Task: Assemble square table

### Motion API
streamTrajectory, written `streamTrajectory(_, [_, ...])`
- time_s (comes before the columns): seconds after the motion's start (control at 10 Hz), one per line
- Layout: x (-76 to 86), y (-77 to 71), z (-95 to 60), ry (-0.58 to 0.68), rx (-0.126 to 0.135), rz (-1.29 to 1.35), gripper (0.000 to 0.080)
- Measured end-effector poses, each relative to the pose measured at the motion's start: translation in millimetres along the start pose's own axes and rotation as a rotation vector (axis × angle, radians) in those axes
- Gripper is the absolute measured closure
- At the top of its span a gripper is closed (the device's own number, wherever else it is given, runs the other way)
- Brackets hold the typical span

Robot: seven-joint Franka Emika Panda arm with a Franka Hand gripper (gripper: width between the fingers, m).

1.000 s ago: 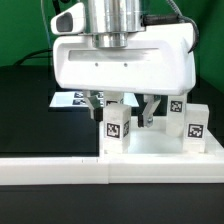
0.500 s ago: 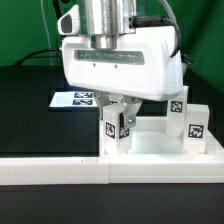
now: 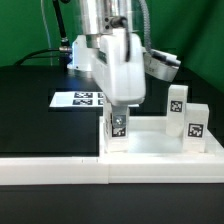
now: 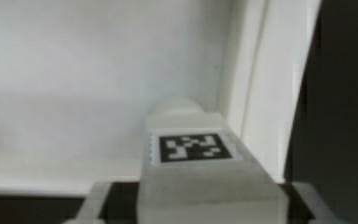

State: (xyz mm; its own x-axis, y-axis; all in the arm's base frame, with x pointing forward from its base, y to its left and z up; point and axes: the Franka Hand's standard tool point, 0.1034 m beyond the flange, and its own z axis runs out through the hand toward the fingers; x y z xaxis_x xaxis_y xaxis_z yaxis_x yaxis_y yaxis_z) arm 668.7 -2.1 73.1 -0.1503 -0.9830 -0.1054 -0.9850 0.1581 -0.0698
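The fingers point(image 3: 119, 122) are clamped on a tagged leg point(image 3: 118, 127) standing in the table top's point(image 3: 160, 145) near corner on the exterior view's left, probably to twist it into its socket. Two more legs point(image 3: 186, 116) wait on the worktop point(image 3: 40, 110).

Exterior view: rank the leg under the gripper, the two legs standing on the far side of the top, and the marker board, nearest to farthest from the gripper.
1. Gripped leg, between the gripper fingers.
2. Marker board, toward the exterior view's left, and the two standing legs, toward its right: too close to call.
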Motion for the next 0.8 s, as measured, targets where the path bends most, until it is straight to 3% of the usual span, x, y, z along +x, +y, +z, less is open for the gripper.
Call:
streamTrajectory(0.2, [-1.9,-4.4,-1.8,-0.041,0.021,0.269,0.0506])
streamTrajectory(0.4, [-0.6,-3.3,-1.6,-0.033,0.016,0.404,0.0506])
streamTrajectory(0.6, [1.4,-2.2,-0.8,-0.017,0.014,0.378,0.0506])
streamTrajectory(0.7, [0.5,-1.7,-0.3,-0.013,0.015,0.31,0.0428])
streamTrajectory(0.8, [-3.0,1.1,1.8,-0.006,0.01,0.21,0.0428])
